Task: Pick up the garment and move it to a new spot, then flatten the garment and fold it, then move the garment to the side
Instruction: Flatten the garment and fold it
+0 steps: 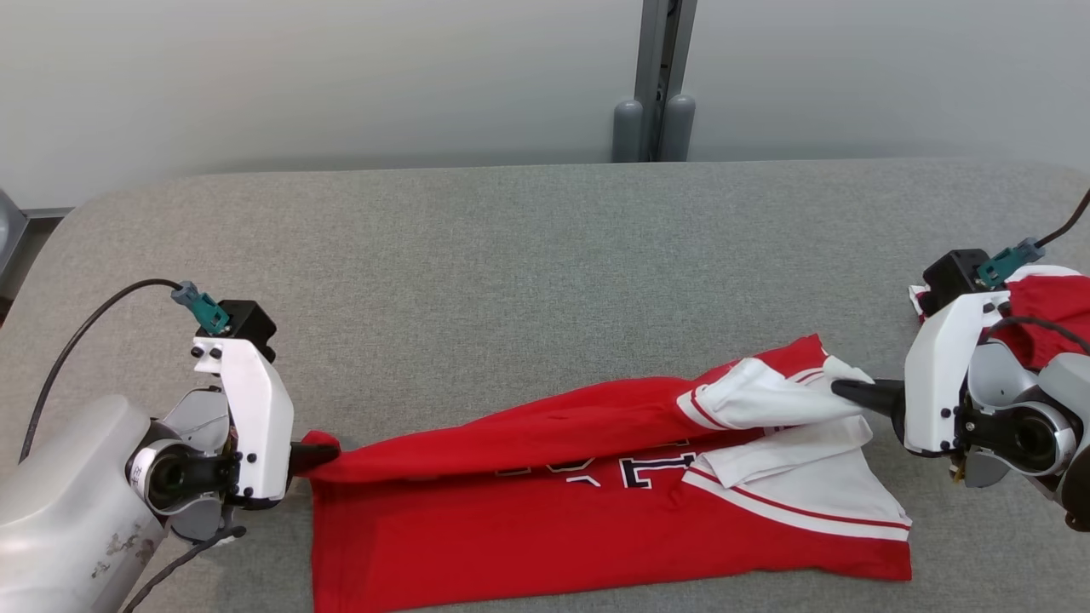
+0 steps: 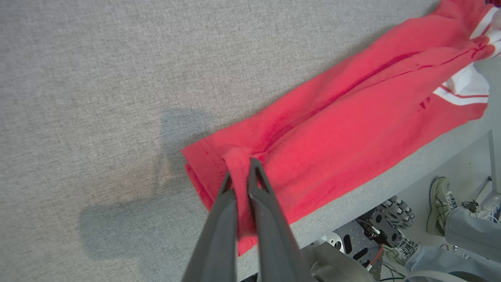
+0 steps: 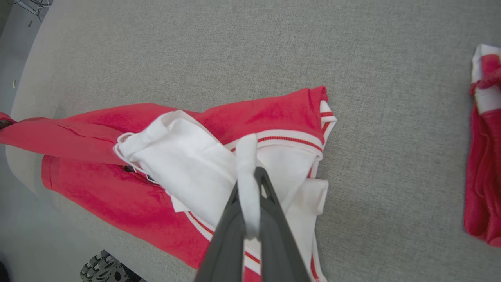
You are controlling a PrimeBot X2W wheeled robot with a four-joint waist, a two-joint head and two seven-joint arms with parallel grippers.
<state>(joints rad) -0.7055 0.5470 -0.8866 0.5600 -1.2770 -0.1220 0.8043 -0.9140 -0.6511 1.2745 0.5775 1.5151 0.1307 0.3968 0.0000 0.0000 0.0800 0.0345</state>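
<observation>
Grey woven fabric: covering of the table [image 1: 477, 272], rounded corners, bearing all items below.

Left gripper [image 1: 317, 453]: at the table's left, fingers [image 2: 219, 231] pointing right. Jaws nearly together, pinching a small bunch of red cloth at the hem corner. The left wrist view shows the fabric squeezed between the two dark fingers.

Garment [image 1: 477, 528]: short-sleeved jersey, red body, white sleeves and shoulder panels edged with thin red stripes. Lies along the near side of the table, centre to right, hem to the left and shoulders to the right. The far long side is raised and forms a taut ridge running between the two grippers. The near part lies flat, its lower edge stopping short of the table's front edge. Dark lettering outlined in white on the chest, mostly covered by the raised fold, not legible. One white sleeve is turned up and crumpled on top at the right end.

Right gripper [image 1: 847, 392]: at the table's right, fingers pointing left. Jaws closed on a strip of white fabric at the shoulder end. The right wrist view shows it clamped between the fingers and standing past the tips.

Second red-and-white cloth [image 1: 1052, 306]: far right of the table, behind the right gripper, apart from the garment. Probably another garment, bunched, too hidden to be sure.
</observation>
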